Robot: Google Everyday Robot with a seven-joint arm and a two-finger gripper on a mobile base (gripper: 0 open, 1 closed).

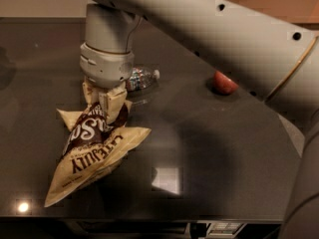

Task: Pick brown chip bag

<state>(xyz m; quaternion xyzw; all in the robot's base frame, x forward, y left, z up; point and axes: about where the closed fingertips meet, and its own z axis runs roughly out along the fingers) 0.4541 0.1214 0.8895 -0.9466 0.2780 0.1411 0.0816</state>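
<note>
We see the brown chip bag [94,153] on the left half of the dark, glossy bench [229,148], its upper end caught in the tool [106,108]. White script lettering crosses the bag's dark brown middle, but the tool's fingers [114,99] cover its start and we cannot make out the word. Dark block capitals run along the tan lower end; the last letters look like "ULLY", and the rest we cannot read with certainty.

The tool points straight down from the pale grey arm [224,29], which reaches in from the upper right. Its two tan fingers are clamped together on the crumpled top of the bag. From there the bag slopes down and toward the near left, and its bottom corner lies on the bench close to the near edge.

Just behind the tool, to its right, we find a clear plastic water bottle [141,77] lying on its side, near the bag's top but apart from it. A red apple [224,82] sits farther right, partly hidden under the arm. A square glare of light [167,179] shows on the bench right of the bag.
</note>
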